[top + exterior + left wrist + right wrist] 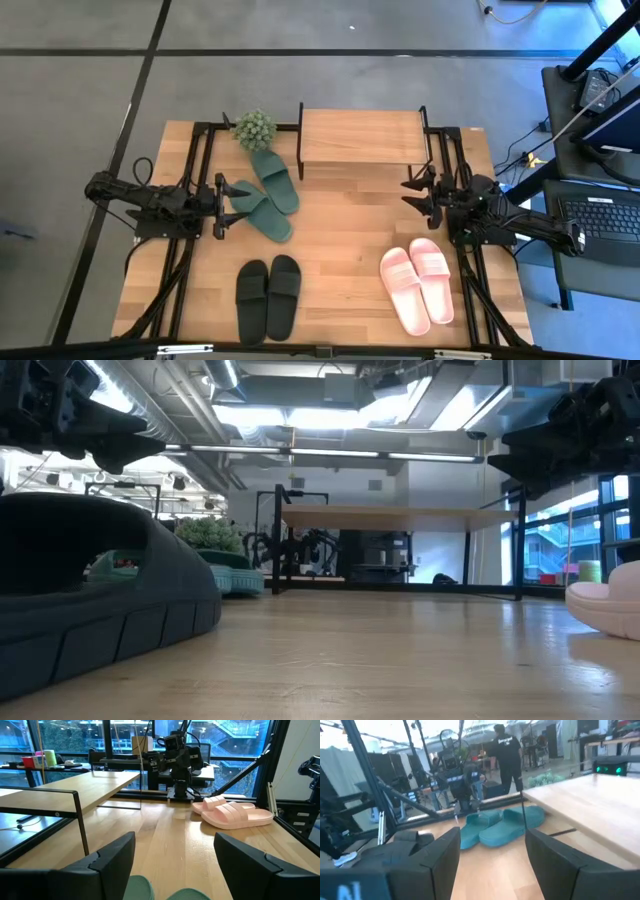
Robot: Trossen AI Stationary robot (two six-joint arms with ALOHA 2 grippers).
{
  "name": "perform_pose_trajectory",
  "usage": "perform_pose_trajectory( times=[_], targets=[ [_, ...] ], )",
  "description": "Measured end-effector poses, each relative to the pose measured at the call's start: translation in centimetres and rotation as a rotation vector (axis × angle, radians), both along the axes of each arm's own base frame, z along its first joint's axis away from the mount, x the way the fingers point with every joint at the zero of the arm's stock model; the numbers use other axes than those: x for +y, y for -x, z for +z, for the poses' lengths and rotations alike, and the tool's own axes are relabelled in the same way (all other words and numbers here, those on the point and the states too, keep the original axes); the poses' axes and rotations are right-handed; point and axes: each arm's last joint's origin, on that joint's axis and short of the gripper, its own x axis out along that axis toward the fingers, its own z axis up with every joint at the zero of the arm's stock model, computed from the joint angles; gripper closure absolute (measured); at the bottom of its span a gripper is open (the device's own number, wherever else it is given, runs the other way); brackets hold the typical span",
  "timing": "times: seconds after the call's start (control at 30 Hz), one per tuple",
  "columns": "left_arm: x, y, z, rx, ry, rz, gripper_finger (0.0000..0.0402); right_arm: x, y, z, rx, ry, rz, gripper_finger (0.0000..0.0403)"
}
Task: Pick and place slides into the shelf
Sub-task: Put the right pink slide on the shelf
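Dark jointed arms (150, 200), black cables, blocky fingers (107, 860)

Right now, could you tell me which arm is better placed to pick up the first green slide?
Left, I think. The left gripper is open at the green slides, while the right gripper, also open, is across the table beside the shelf.

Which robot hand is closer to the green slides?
Left. The left gripper is open right at the edge of the green slides, over one slide's end. The right gripper is open too, across the table near the shelf and beyond the pink slides.
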Motion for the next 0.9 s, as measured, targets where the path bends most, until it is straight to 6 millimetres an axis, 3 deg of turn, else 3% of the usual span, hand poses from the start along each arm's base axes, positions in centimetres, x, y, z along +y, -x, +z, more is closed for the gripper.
perform_pose_trajectory(
  times=[0.17, 0.33, 0.67, 0.9],
  targets=[
    [0.0, 0.0, 0.0, 0.000, 0.000, 0.000, 0.0138, -0.1, 0.1, 0.7, -0.066, 0.023, -0.039, 0.0179],
    [0.0, 0.0, 0.0, 0.000, 0.000, 0.000, 0.0138, -0.1, 0.2, 1.0, -0.069, 0.156, -0.063, 0.0179],
    [0.0, 0.0, 0.0, 0.000, 0.000, 0.000, 0.0138, 0.5, 0.5, 8.3, -0.026, 0.390, -0.123, 0.0179],
    [0.0, 0.0, 0.0, 0.000, 0.000, 0.000, 0.0138, 0.7, -2.7, 12.5, 0.193, 0.433, -0.073, 0.0179]
  ],
)
